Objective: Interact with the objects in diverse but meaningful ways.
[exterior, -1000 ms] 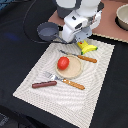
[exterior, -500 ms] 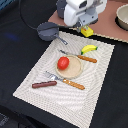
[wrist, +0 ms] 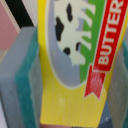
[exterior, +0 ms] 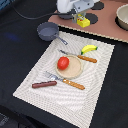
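Step in hand: carrying, by my reading; the pincer [exterior: 81,19] is clamped on the butter block [exterior: 82,22] and holds it in the air above the far edge of the table, over the pinkish toy stove top [exterior: 107,27].
Next move: judged only, a set-down spot has to be picked, maybe the grey pan [exterior: 48,31] near the mat's far corner or the tan plate [exterior: 72,69]; the block should come down level before the pads let go.
Butter block: yellow and rectangular; the wrist view shows a label [wrist: 80,45] with a spotted cow and the word BUTTER, and grey-and-teal pads [wrist: 20,70] pressing its side.
Mat [exterior: 40,80]: tomato [exterior: 63,63] on the plate, banana [exterior: 89,48] towards the far edge, sausage [exterior: 44,84] near the front corner.
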